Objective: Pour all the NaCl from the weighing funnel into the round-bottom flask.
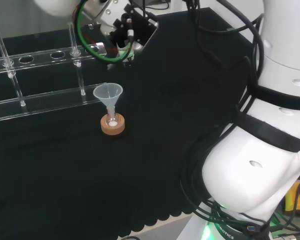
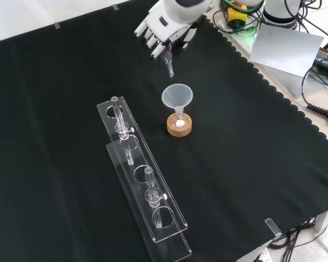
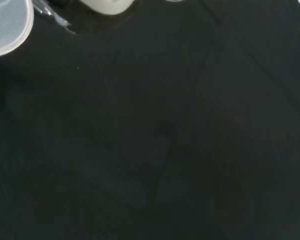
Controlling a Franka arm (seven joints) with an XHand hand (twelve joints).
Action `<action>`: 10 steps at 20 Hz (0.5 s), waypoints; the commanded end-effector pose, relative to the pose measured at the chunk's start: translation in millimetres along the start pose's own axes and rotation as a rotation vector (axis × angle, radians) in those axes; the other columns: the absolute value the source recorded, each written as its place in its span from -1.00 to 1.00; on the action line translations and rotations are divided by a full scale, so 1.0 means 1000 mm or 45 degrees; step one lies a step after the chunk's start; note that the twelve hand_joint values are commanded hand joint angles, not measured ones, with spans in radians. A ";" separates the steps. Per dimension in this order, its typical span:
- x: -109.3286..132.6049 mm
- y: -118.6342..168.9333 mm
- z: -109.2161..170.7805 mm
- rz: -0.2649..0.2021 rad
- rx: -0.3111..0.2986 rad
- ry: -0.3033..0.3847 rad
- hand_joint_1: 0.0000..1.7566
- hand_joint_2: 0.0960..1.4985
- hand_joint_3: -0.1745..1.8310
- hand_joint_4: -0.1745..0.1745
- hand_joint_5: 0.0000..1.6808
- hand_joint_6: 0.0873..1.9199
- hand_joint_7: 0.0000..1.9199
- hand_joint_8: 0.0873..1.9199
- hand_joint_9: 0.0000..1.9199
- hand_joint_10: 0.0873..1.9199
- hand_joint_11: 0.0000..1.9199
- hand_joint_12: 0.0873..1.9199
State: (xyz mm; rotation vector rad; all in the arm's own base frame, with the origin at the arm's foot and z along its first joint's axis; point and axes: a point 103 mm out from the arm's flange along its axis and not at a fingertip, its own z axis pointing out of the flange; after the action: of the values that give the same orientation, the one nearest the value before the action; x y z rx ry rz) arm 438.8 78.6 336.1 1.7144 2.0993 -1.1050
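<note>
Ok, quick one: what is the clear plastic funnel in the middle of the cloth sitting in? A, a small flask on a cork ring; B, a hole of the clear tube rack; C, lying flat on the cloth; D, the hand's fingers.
A: the funnel stands upright with its stem in a small flask on the cork ring, apart from the rack and the hand.

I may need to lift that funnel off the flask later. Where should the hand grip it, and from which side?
Grip the funnel by its wide cone rim, coming from above: it stands upright with its narrow stem sunk in the flask on the cork ring, so only the cone is exposed.
</note>
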 end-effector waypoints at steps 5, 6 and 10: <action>-0.029 0.007 0.048 -0.003 -0.034 0.355 0.17 0.43 -0.82 1.00 0.19 -0.03 0.02 -0.47 0.17 -0.72 -0.27 0.15; -0.030 0.008 0.049 -0.001 -0.032 0.365 0.17 0.43 -0.82 1.00 0.19 -0.03 0.02 -0.47 0.17 -0.72 -0.28 0.16; -0.035 0.013 0.058 -0.004 -0.028 0.399 0.17 0.43 -0.82 1.00 0.19 -0.03 0.02 -0.47 0.17 -0.73 -0.29 0.17</action>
State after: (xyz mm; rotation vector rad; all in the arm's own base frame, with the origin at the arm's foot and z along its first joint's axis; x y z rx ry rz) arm 443.8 25.7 341.2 1.9001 2.1112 -1.0019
